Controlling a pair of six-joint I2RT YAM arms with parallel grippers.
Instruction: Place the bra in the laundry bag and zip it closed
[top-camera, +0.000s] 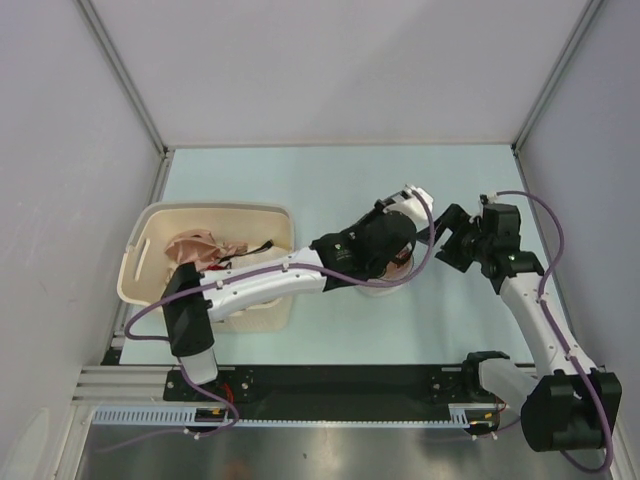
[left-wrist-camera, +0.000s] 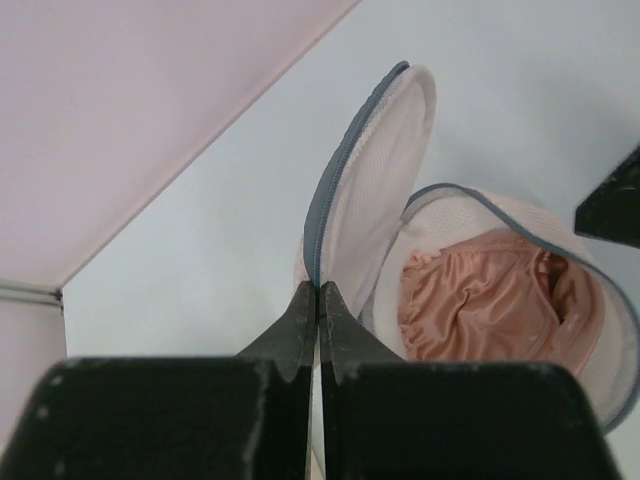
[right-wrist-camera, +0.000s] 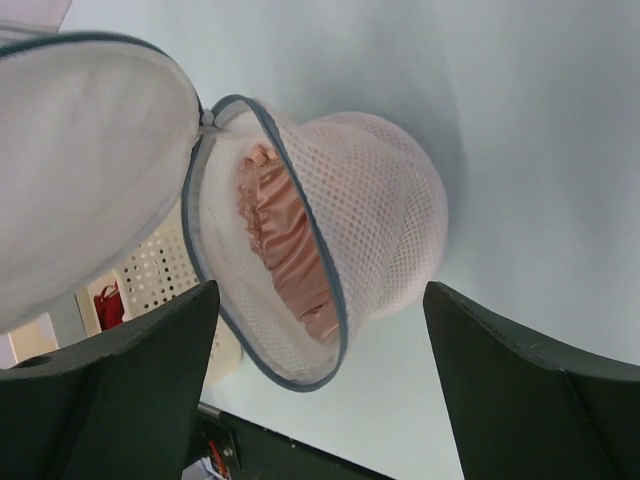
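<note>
The laundry bag (right-wrist-camera: 370, 200) lies on the pale table with its round lid (left-wrist-camera: 375, 180) lifted upright. My left gripper (left-wrist-camera: 319, 290) is shut on the lid's grey zip edge and holds it up. The salmon-pink bra (left-wrist-camera: 485, 300) lies bunched inside the open bowl of the bag and also shows through the opening in the right wrist view (right-wrist-camera: 285, 240). My right gripper (right-wrist-camera: 322, 300) stands open just right of the bag, its fingers wide apart and touching nothing. From above, the left arm covers most of the bag (top-camera: 380, 288), and the right gripper (top-camera: 450, 240) is beside it.
A cream perforated basket (top-camera: 150, 225) stands at the left with pinkish and red clothes (top-camera: 198, 248) in it. The left arm reaches across the basket's front corner. Grey walls close in the table at the back and on both sides.
</note>
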